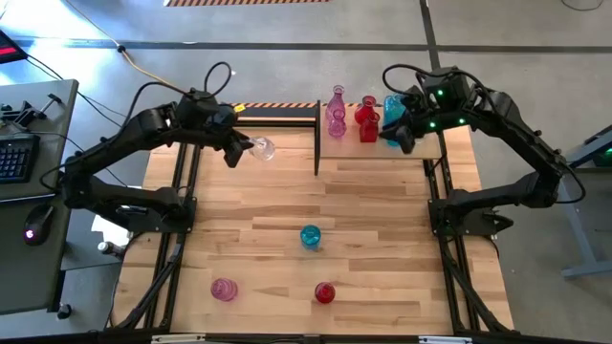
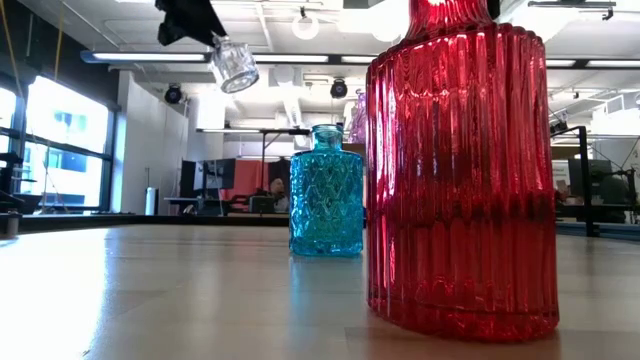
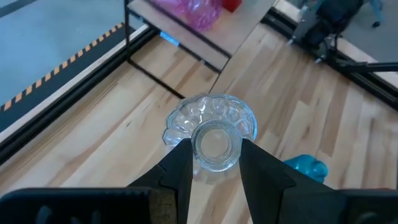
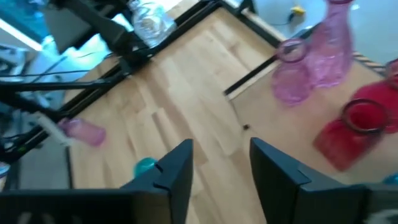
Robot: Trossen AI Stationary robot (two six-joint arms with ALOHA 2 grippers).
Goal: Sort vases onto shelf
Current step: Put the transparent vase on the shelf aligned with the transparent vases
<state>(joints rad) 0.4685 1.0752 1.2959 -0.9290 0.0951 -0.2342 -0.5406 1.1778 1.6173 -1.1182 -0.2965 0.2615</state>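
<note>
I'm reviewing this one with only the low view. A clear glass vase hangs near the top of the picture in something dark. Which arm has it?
Observer: The left gripper holds that clear round glass vase by its neck, jaws closed on it, above the tabletop just left of the light-wood shelf.
Operator: Is anything on the shelf?
Observer: Yes. At its far edge stand a pink tall-necked glass vase, a red glass vase and a turquoise glass vase.
Operator: And the right arm?
Observer: The right gripper is over the shelf beside the turquoise vase, jaws apart and empty.
</note>
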